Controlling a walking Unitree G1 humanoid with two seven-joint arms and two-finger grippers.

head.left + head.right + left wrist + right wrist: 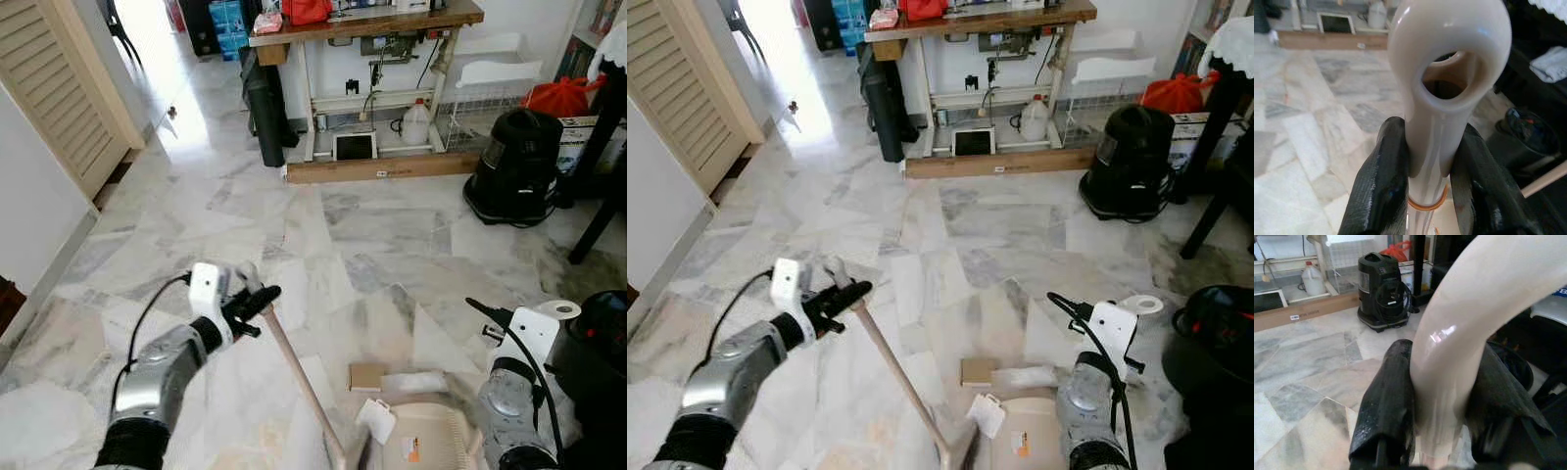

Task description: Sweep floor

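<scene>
No wording can be read anywhere; the white label on the long cardboard box (382,168) is too small to make out; the orange-marked sticker on the dustpan (431,441) is likewise illegible.

Bright, even daylight; head views sharp

You get glare on the marble floor (186,117) from the doorway at upper left. In your wrist views the pale handle (1442,98) and black fingers (1378,191) blur up close, with shiny highlights.

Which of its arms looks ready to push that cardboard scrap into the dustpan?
Left. Its end effector grips the broom handle, whose head sits beside the cardboard scrap. The right end effector is busy holding the dustpan.
</scene>
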